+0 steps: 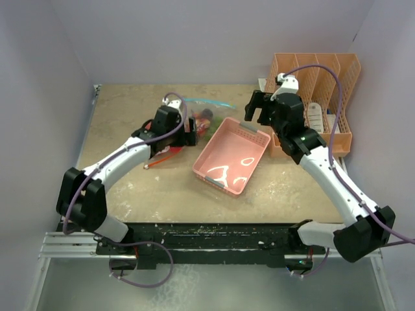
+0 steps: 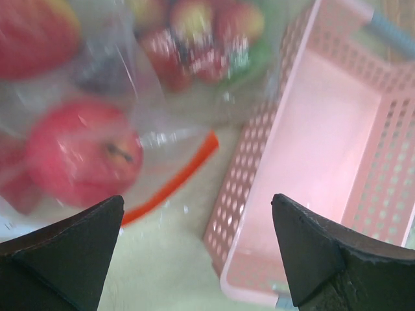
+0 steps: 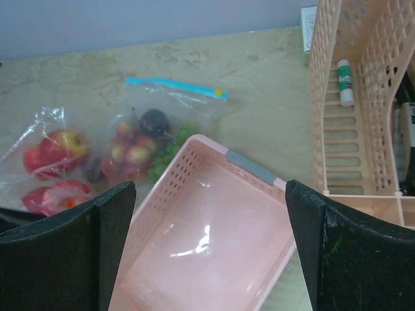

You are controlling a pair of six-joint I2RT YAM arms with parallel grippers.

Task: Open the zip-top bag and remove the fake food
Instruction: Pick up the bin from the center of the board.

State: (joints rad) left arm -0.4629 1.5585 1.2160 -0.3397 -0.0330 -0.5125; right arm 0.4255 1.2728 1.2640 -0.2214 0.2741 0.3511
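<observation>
Small red, green and dark plastic toy fruits (image 3: 136,154) lie inside clear zip-top bags (image 3: 194,107) on the tan desk (image 1: 130,188), just left of the pink perforated plastic basket (image 3: 170,194). The left jaws stand apart, close over the bags. The right jaws stand apart near the basket's far right corner.

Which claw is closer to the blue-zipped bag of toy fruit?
Left. The left gripper hangs open right beside the bag, just to its left. The right gripper, also open, is raised on the far side of the pink basket, by the orange organizer.
</observation>
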